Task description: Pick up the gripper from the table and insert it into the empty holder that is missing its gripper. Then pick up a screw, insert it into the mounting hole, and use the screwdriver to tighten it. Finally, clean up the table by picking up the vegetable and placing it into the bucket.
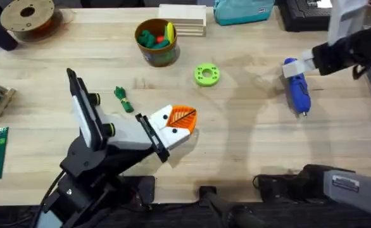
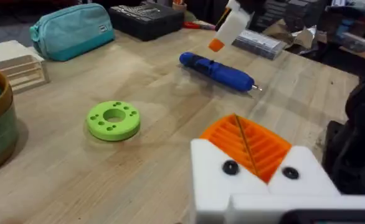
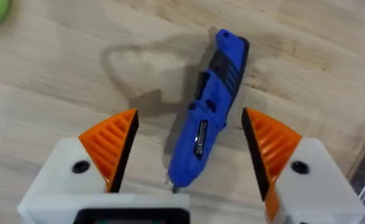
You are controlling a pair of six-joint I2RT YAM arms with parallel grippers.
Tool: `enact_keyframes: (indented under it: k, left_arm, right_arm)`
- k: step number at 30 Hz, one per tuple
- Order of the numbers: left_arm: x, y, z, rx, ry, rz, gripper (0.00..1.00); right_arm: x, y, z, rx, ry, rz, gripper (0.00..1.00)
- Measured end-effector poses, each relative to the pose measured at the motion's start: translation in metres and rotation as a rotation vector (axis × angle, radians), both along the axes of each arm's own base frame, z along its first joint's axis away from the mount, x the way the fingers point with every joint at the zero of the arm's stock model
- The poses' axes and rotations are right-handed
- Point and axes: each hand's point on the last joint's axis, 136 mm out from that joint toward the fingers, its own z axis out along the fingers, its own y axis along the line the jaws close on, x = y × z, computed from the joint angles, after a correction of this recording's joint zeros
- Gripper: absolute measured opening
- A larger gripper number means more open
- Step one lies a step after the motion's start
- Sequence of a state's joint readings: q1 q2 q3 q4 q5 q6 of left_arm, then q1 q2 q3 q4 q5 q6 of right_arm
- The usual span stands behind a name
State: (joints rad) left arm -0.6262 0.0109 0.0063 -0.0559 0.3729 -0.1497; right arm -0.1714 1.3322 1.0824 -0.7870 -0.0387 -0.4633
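My right tool [image 3: 185, 149]: it is hanging over the worktop [image 1: 249, 145] at about 2 o'clock in the overhead view. Its two orange fingers [image 3: 114, 146] are spread wide, one on each side of the screwdriver, and they are not touching it.

Screwdriver [image 1: 297, 90]: the blue pen-shaped screwdriver is lying flat on the wood at about 2 o'clock, right under my right tool. Its thin metal tip is pointing toward my side of the worktop.

My left tool [image 1: 179, 121]: it is held up above the wood near the middle of the worktop. Its white blocks are pressed together, with orange ribbed fins between them. It is not pinching anything I can see.

Vegetable [image 1: 123, 99]: the little dark green toy is lying on the wood at about 10 o'clock from the middle, just beside my left arm.

Bucket [image 1: 156, 42]: the round tub is standing at about 11 o'clock near the far edge, with bright toy pieces inside.

Green ring [image 1: 206, 74]: it is lying flat at about 12 o'clock, between the bucket and the screwdriver, apart from both.

Teal pouch [image 2: 70, 30]: it is resting at the far edge.
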Motion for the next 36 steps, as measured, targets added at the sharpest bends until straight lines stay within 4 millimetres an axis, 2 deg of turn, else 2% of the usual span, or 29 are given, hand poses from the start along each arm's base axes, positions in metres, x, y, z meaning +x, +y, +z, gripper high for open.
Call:
enact_keyframes:
  k: [5, 11, 17, 24, 29, 31, 34, 36]
  left_arm:
    - [0.000, 0.000, 0.000, 0.000, 0.000, 0.000, 0.004]
    - [0.000, 0.000, 0.000, 0.000, 0.000, 0.000, 0.004]
    - [0.000, 0.000, 0.000, 0.000, 0.000, 0.000, 0.004]
    - [0.000, 0.000, 0.000, 0.000, 0.000, 0.000, 0.004]
    - [0.000, 0.000, 0.000, 0.000, 0.000, 0.000, 0.004]
    - [0.000, 0.000, 0.000, 0.000, 0.000, 0.000, 0.004]
    - [0.000, 0.000, 0.000, 0.000, 0.000, 0.000, 0.004]
    - [0.000, 0.000, 0.000, 0.000, 0.000, 0.000, 0.004]
  right_arm:
    - [0.010, -0.006, -0.030, -0.023, 0.071, 0.074, 0.989]
    - [0.018, -0.023, -0.060, -0.010, 0.129, 0.036, 0.988]
    - [0.025, -0.040, -0.078, 0.012, 0.141, -0.043, 0.989]
    - [0.043, -0.046, -0.091, 0.035, 0.105, -0.118, 0.989]
    - [0.044, -0.046, -0.100, 0.059, 0.123, -0.160, 0.968]
    - [0.043, -0.046, -0.105, 0.069, 0.136, -0.180, 0.882]
    - [0.043, -0.045, -0.106, 0.076, 0.139, -0.193, 0.618]
    - [0.042, -0.045, -0.107, 0.078, 0.143, -0.196, 0.531]
